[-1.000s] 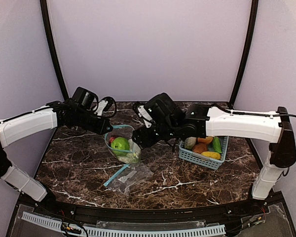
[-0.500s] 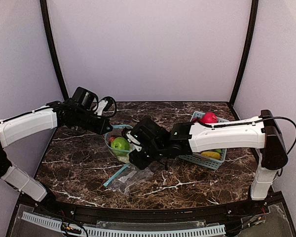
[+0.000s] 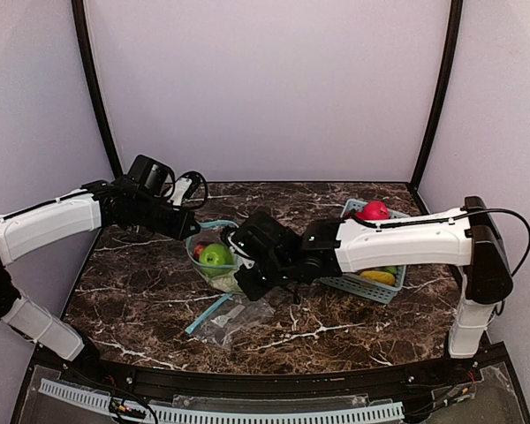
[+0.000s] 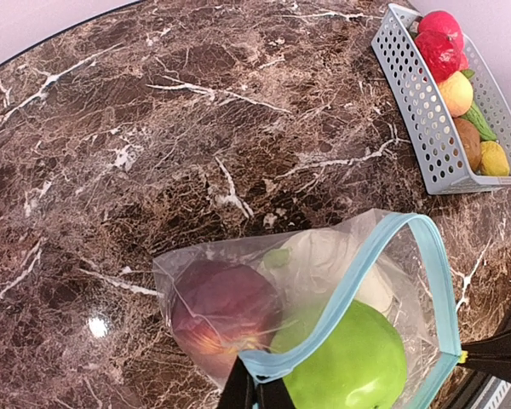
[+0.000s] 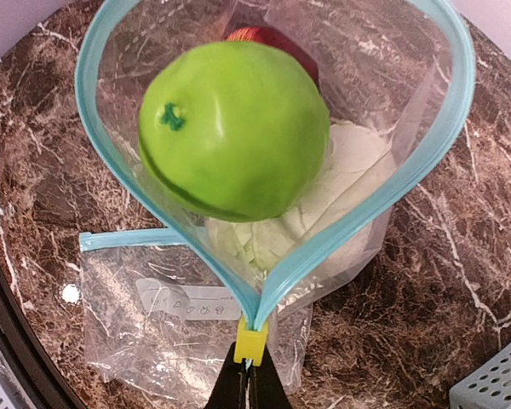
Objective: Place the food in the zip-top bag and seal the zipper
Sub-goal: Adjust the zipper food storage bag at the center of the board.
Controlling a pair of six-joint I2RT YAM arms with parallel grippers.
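The zip-top bag (image 3: 214, 240) hangs open between my two grippers, its blue zipper rim (image 5: 443, 102) spread into a loop. Inside lie food pieces: a green apple (image 5: 238, 128), a red apple (image 4: 226, 307) and a white cauliflower (image 5: 345, 166). My left gripper (image 4: 255, 394) is shut on the rim at the bag's far end. My right gripper (image 5: 249, 388) is shut on the bag's near end, just below the yellow slider (image 5: 249, 342). More food, among it a red apple (image 3: 374, 210), sits in the basket.
A light-blue slotted basket (image 3: 364, 286) stands at the right of the marble table, behind my right forearm. A second, flat, empty zip-top bag (image 3: 234, 316) lies on the table below the held bag.
My right arm has swung down and toward the near side, from above the bag to its near end, and its gripper has shut there. The left arm has stayed still.
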